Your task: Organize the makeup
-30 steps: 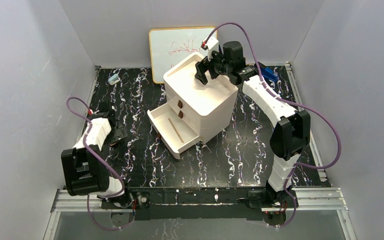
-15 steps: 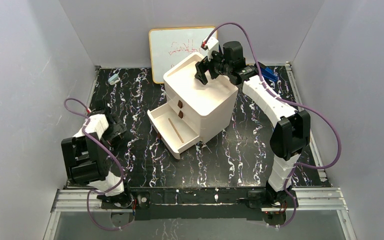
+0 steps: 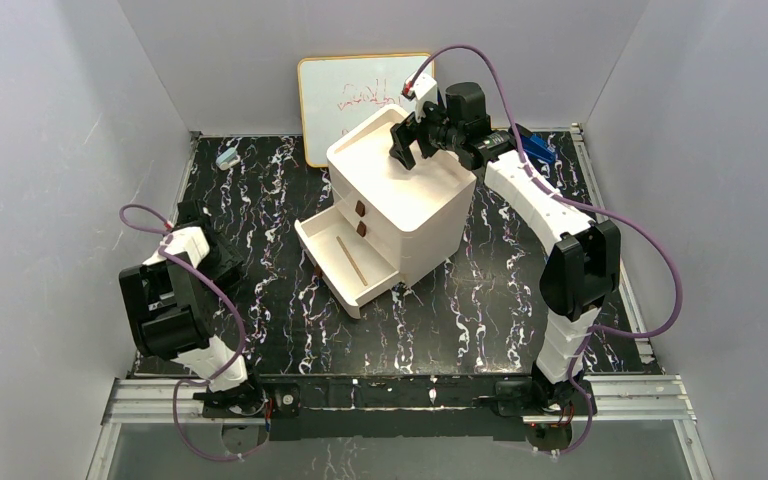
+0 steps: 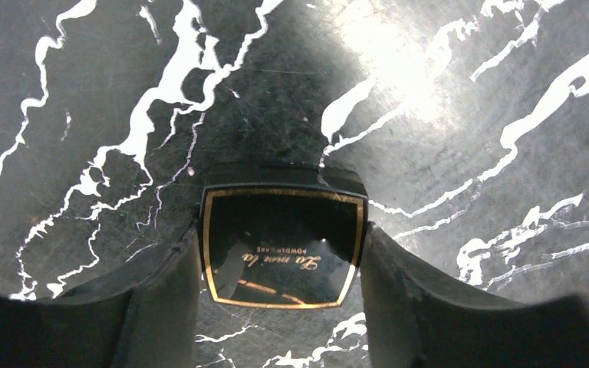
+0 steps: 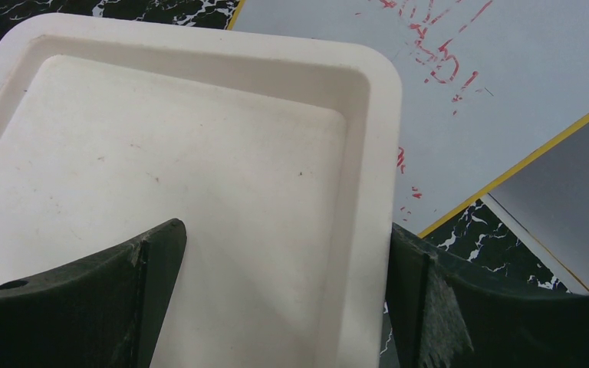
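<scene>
The dark square compact [image 4: 282, 241] sits in my left claw [image 4: 280, 268], which is clamped on its two side edges, low over the black marbled worktop [image 4: 460, 92] and well apart from the white drawer unit [image 3: 405, 205]. I cannot tell whether it is lifted clear. I judge this as the carry step. The bottom drawer [image 3: 322, 255] stands pulled out with a thin stick [image 3: 352, 260] lying in it. My right claw [image 5: 285, 230] hangs with jaws apart, holding nothing, over the unit's top tray [image 5: 199, 153]. Next I'd need to swing the compact across to the drawer, level and clear of its wall.
</scene>
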{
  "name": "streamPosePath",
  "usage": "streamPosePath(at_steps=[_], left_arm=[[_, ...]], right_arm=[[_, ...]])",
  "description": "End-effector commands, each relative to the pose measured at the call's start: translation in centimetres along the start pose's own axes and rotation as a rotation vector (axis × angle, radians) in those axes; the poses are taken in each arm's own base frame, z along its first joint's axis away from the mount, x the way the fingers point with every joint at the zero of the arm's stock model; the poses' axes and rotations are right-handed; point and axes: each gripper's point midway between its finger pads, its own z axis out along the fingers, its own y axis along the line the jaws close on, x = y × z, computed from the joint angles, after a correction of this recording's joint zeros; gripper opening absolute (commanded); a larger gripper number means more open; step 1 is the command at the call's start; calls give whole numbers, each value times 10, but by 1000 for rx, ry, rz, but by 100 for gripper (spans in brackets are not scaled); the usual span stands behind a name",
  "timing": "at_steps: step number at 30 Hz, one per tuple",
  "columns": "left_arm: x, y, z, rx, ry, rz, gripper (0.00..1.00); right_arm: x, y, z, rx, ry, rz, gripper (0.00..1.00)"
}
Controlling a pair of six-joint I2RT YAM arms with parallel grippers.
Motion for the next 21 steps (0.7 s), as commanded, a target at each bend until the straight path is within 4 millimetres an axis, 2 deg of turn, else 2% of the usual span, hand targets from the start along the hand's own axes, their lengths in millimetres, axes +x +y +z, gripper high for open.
streamPosePath(at_steps=[1, 2, 6, 9, 12, 14, 17, 21], left_arm=[[10, -7, 2, 56, 33, 5, 14], [9, -10, 1, 68, 34, 5, 0], [-2, -32, -14, 181, 24, -8, 0], [-30, -58, -49, 298, -55, -30, 0], [-60, -82, -93, 354, -163, 8, 0], [-71, -102, -122, 382, -212, 45, 0], [-66, -146, -160, 474, -241, 90, 0], [-31, -203, -192, 587, -226, 161, 0]], right_arm=[[158, 87, 9, -249, 500, 261, 100], [158, 87, 9, -248, 501, 260, 100], [159, 87, 10, -248, 504, 261, 100], [161, 87, 12, -254, 510, 266, 100], [161, 88, 15, -256, 517, 267, 100], [162, 89, 16, -257, 522, 264, 100], [160, 90, 18, -257, 523, 260, 100], [160, 90, 18, -251, 528, 254, 100]])
